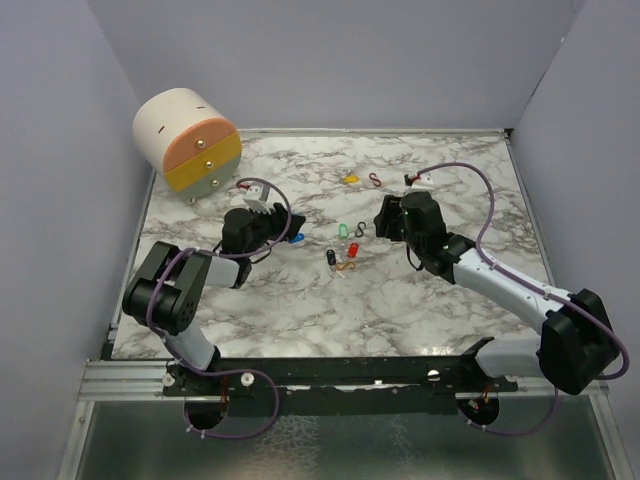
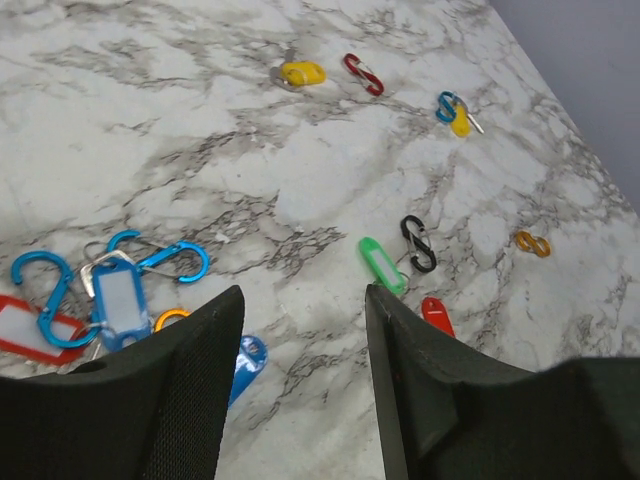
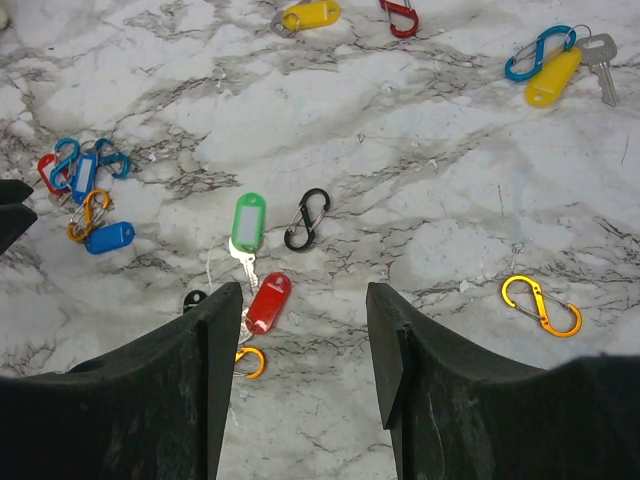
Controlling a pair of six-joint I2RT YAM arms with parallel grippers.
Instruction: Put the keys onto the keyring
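Small plastic key tags lie scattered mid-table. In the right wrist view I see a green tag (image 3: 248, 222) on a metal key, a red tag (image 3: 268, 302), a black tag (image 3: 194, 299), a blue tag (image 3: 110, 237) and a yellow tag (image 3: 310, 15). My right gripper (image 3: 303, 290) is open and empty, hovering just right of the red tag. My left gripper (image 2: 302, 295) is open and empty. The blue tag (image 2: 245, 365) lies partly under its left finger. A bunch of blue clips with a blue tag (image 2: 118, 300) and a red tag (image 2: 30, 330) lies to its left.
S-shaped clips lie about: a black one (image 3: 307, 218), an orange one (image 3: 540, 305), a red one (image 3: 400, 15), and a blue one on a yellow tag (image 3: 555, 70) with a key. A cylindrical drawer unit (image 1: 187, 140) stands at the back left. Walls enclose the table.
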